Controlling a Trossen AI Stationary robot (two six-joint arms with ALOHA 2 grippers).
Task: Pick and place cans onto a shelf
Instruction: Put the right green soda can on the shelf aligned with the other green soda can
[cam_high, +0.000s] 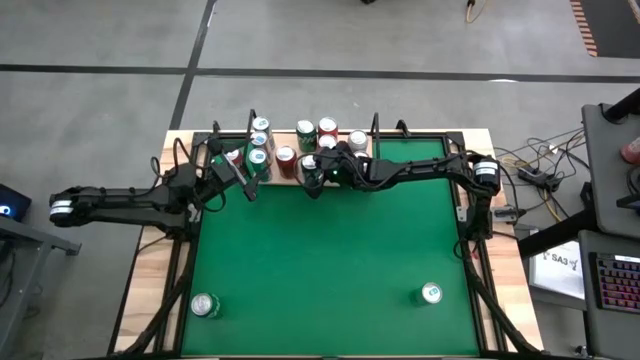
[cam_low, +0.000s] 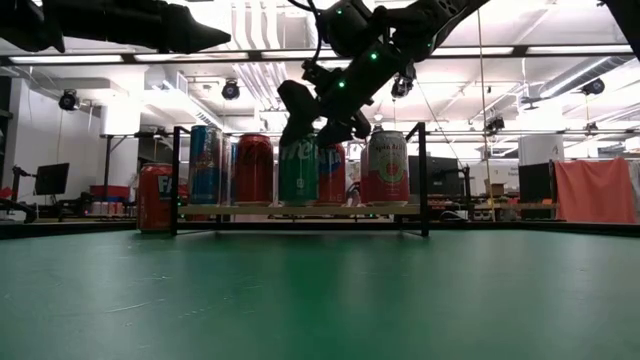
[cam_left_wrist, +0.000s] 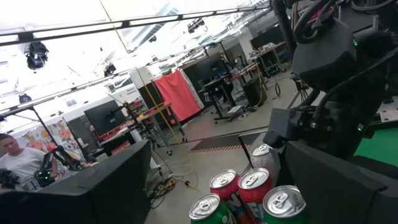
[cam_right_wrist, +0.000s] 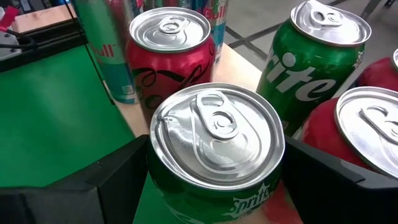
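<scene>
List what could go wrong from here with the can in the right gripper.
1. The right gripper clasps the green Sprite can on the shelf, with a red can and a second Sprite can packed close beside it. Its fingers may knock a neighbour over as they pull away.
2. The left gripper hangs open at the shelf's left end, near the right arm. The two arms could collide.

Glossy metal cans (cam_right_wrist: 214, 146) on a smooth light-wood shelf (cam_right_wrist: 245, 62); matt green table (cam_high: 330, 250).
</scene>
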